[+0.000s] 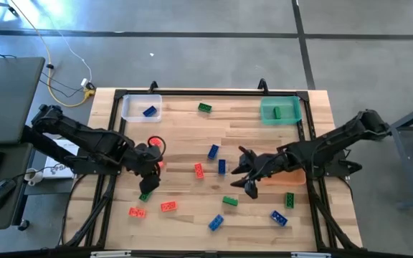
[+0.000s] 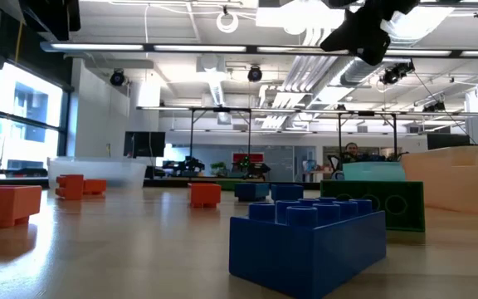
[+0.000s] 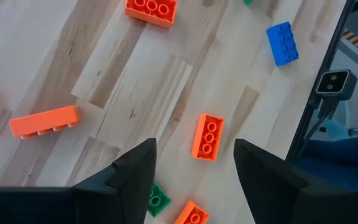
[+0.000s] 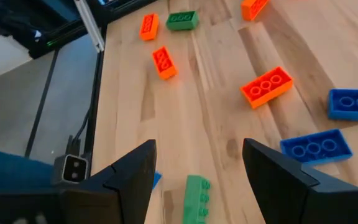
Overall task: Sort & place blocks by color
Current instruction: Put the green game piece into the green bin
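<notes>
Red-orange, blue and green blocks lie scattered flat on the wooden table [image 1: 185,129]. My left gripper [image 1: 149,179] hangs open over the left-middle of the table, above a green block [image 1: 145,195] and near a red block [image 1: 168,206]; in its wrist view [image 3: 194,168] an orange block [image 3: 207,137] lies just ahead of the fingers. My right gripper [image 1: 241,174] is open over the table's middle; its wrist view [image 4: 197,168] shows a green block [image 4: 195,198] below the gap and blue blocks [image 4: 316,147] to one side.
A clear bin [image 1: 141,107] holding a blue block stands at the far left. A green bin [image 1: 280,110] holding a green block stands at the far right. An orange bin [image 1: 289,178] sits under my right arm. A black frame edges the table.
</notes>
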`<state>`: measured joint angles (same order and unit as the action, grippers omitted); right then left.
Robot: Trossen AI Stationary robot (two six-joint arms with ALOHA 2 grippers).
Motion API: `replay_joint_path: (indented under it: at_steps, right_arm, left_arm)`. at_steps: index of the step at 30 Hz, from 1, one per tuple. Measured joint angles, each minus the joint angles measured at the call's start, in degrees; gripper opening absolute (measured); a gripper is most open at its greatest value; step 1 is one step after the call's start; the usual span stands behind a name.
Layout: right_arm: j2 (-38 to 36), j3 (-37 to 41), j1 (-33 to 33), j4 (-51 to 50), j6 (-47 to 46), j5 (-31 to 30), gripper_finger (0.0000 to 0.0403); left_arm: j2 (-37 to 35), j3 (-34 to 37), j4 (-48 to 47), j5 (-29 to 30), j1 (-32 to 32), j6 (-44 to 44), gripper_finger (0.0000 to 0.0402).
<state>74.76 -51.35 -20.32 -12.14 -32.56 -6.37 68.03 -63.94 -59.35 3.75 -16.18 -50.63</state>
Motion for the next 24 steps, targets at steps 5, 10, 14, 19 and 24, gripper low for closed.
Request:
replay_joint_path:
  at_steps: [5, 10, 14, 19, 24]
  right_arm:
    - [1.87, 0.00, -2.19, -0.57, 0.00, -0.06, 0.0226]
    - [5.81, -0.02, -4.75, -1.09, 0.03, -0.33, 0.0226]
    - [9.72, -0.02, -6.12, -1.40, 0.23, -2.37, 0.0226]
    - [13.78, -0.02, -6.47, -1.15, 0.48, -2.64, 0.0226]
    - [17.12, -0.02, -6.47, 0.99, 0.46, -2.53, 0.0226]
  left_arm:
    - [0.00, 0.00, 0.08, 1.89, -0.78, -0.63, 0.0204]
    - [0.00, 0.00, 0.28, 3.84, -0.87, -1.72, 0.0204]
    - [0.00, 0.00, 1.03, 6.19, -0.85, -1.71, 0.0204]
    - [0.00, 0.00, 2.04, 6.36, -0.83, -1.73, 0.0204]
    - [0.00, 0.00, 2.67, 6.36, -0.83, -1.73, 0.0204]
